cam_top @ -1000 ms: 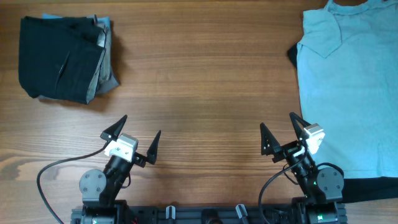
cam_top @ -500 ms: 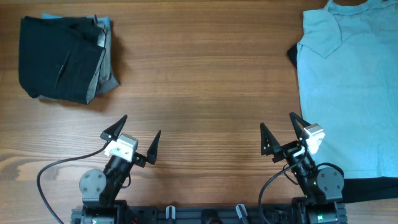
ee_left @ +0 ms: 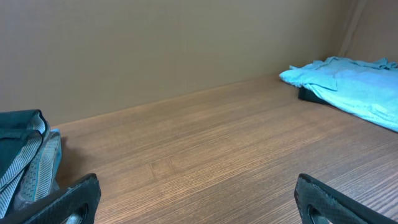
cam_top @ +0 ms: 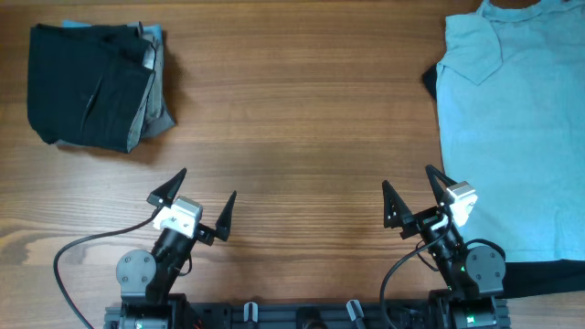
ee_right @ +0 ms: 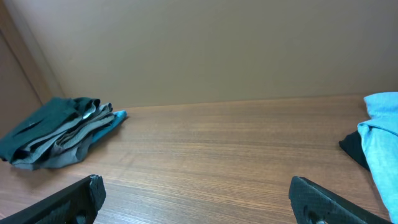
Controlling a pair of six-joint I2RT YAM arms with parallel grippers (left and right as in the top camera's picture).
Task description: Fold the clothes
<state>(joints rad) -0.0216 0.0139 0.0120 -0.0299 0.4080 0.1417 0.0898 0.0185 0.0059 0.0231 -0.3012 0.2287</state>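
A pale light-blue T-shirt point(cam_top: 516, 128) lies spread flat at the right side of the table, running off the right edge of the overhead view; it also shows in the left wrist view point(ee_left: 348, 81) and the right wrist view point(ee_right: 380, 134). Black fabric point(cam_top: 539, 277) peeks out from under its lower and left edges. My left gripper point(cam_top: 201, 196) is open and empty near the front edge, left of centre. My right gripper point(cam_top: 413, 194) is open and empty near the front edge, just left of the shirt's hem.
A pile of folded dark clothes point(cam_top: 91, 84) with grey and blue layers sits at the far left; it also shows in the right wrist view point(ee_right: 59, 130) and the left wrist view point(ee_left: 25, 155). Bare wooden tabletop point(cam_top: 302, 119) lies between pile and shirt.
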